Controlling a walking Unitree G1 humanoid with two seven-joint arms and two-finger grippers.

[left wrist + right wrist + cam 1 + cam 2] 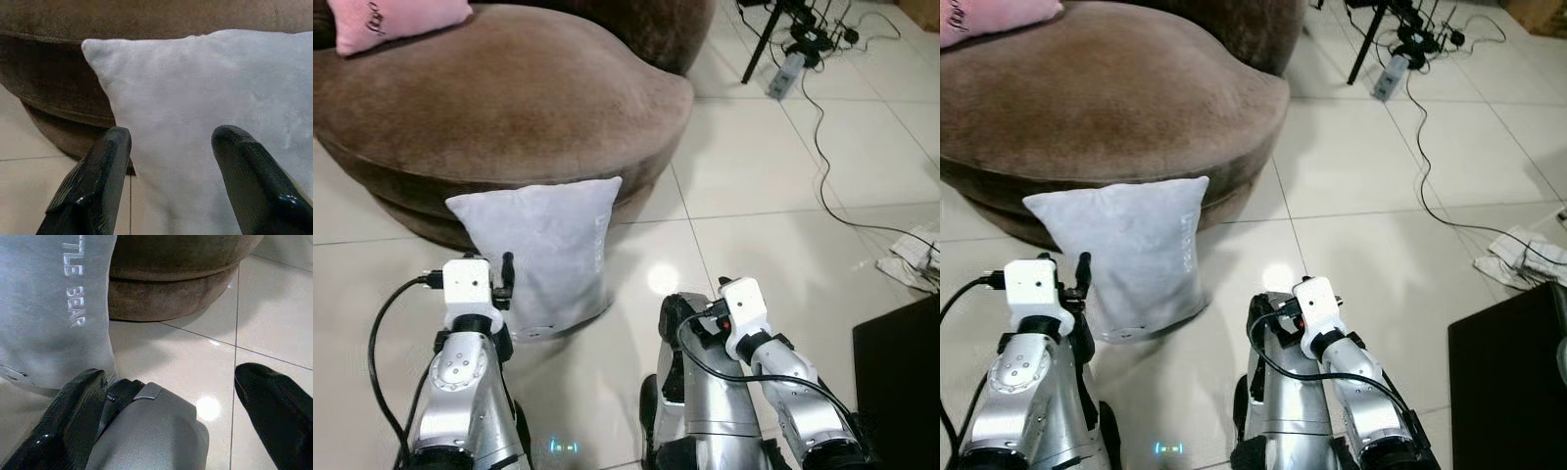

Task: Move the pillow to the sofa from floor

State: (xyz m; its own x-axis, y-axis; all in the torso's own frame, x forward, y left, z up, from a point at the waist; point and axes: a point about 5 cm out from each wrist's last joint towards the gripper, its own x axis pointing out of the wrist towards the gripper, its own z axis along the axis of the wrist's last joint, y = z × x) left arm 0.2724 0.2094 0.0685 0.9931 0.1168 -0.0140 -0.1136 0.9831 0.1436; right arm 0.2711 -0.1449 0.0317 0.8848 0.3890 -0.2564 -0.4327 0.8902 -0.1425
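Dead ahead on the tile floor (773, 166), going big to small: the brown sofa (509, 98) fills the upper left, round and low, with a pink cushion (396, 20) already on its seat. The grey pillow (548, 250) stands upright on the floor, bottom edge on the tile, leaning back against the sofa's front edge, long axis roughly vertical, zipper along the bottom. Cables and a tripod (793, 39) sit well apart at upper right, some papers (915, 257) at far right, and there's a dark box (901, 382) in the lower right corner; none of it is in my way. I see the left gripper (168, 171) right in front of the pillow's lower left part, fingers spread wide with nothing held, the pillow face straight ahead between them. From the wrist camera it looks close, but I can't tell whether it's touching. The right gripper (171, 401) is also wide open and empty, sitting lower by the robot's knee, with the pillow off to its left; I can read "BEAR" stitched on the pillow side there. My call: left arm is nearer and better lined up. Pillow lies forward and slightly right of it. A vertical edge grab looks workable; soft fabric may slip.
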